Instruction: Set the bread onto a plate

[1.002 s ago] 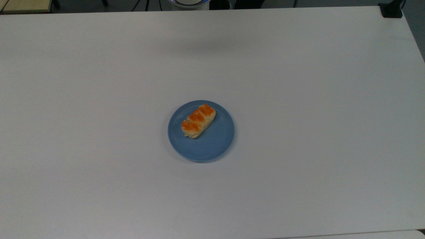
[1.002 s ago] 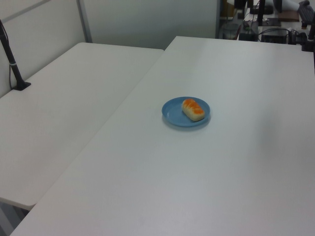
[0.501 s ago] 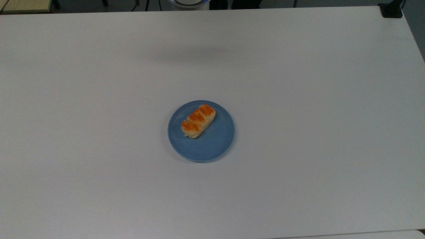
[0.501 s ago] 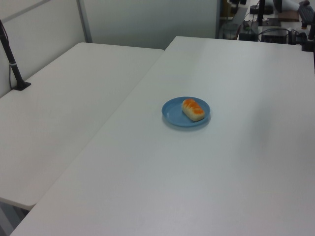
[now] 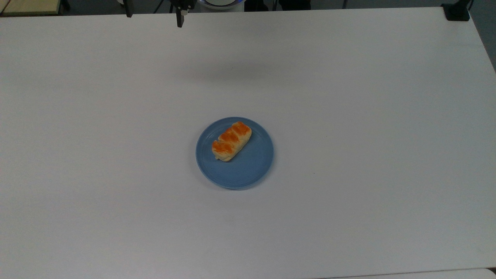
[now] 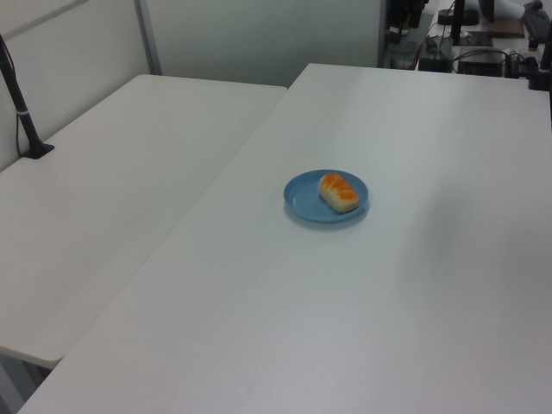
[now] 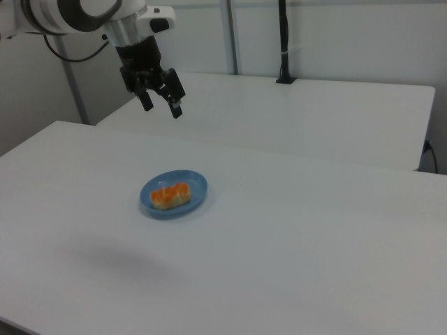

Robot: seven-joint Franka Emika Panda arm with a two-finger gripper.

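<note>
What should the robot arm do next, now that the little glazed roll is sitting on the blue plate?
Probably nothing more than staying lifted clear. The small pale-yellow bread roll with orange-brown glazed bumps already lies wholly inside the round blue plastic plate, and the gripper hangs high above the white table with its fingers open and empty, so the job looks done.

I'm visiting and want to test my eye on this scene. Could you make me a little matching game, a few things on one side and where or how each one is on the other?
Things:
1. bread
2. plate
3. gripper
4. table

States:
A. white, bearing the plate
B. open, raised in the air away from the plate
C. blue, resting on the table
D. lying on the plate

Pairs: 1-D, 2-C, 3-B, 4-A
</note>
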